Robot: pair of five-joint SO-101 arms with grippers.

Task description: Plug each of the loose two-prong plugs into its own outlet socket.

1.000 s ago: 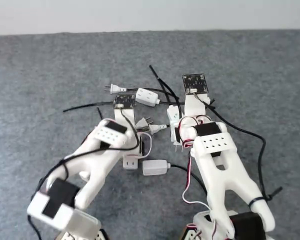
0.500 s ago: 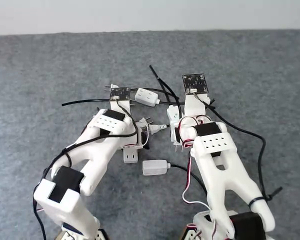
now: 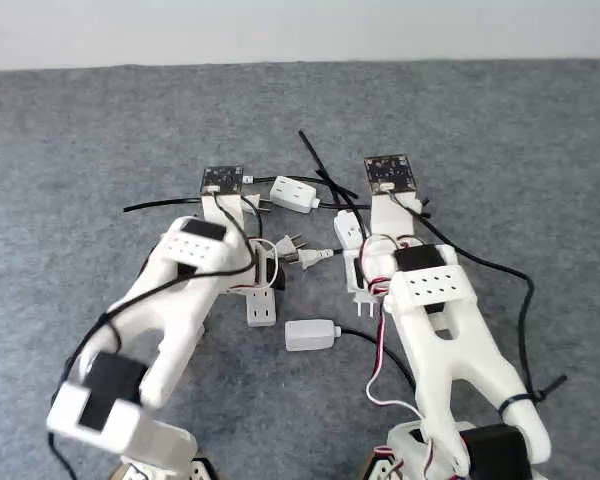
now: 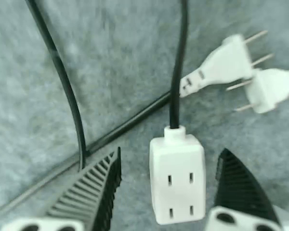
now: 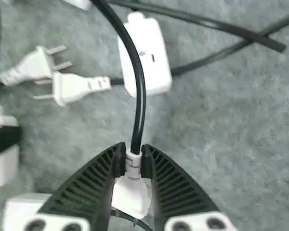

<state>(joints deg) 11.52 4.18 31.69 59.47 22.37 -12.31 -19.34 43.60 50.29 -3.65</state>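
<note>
Your left gripper (image 4: 171, 159) is spread wide around a white outlet socket (image 4: 177, 180) near the middle of the tabletop (image 3: 80, 150), a loose plug (image 4: 221, 65) lying near it, while your right gripper (image 5: 133, 150) pinches a second plug (image 5: 130, 195) at its cord end.

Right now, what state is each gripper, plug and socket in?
left gripper: open around straddled socket.
straddled socket: slots empty.
right gripper: shut on held plug.
held plug: gripped, not plugged in.
first loose plug: unplugged, on the table.
second loose plug: unplugged, beside the first.
front socket: nothing plugged in.
far socket: visible slots empty.
</note>
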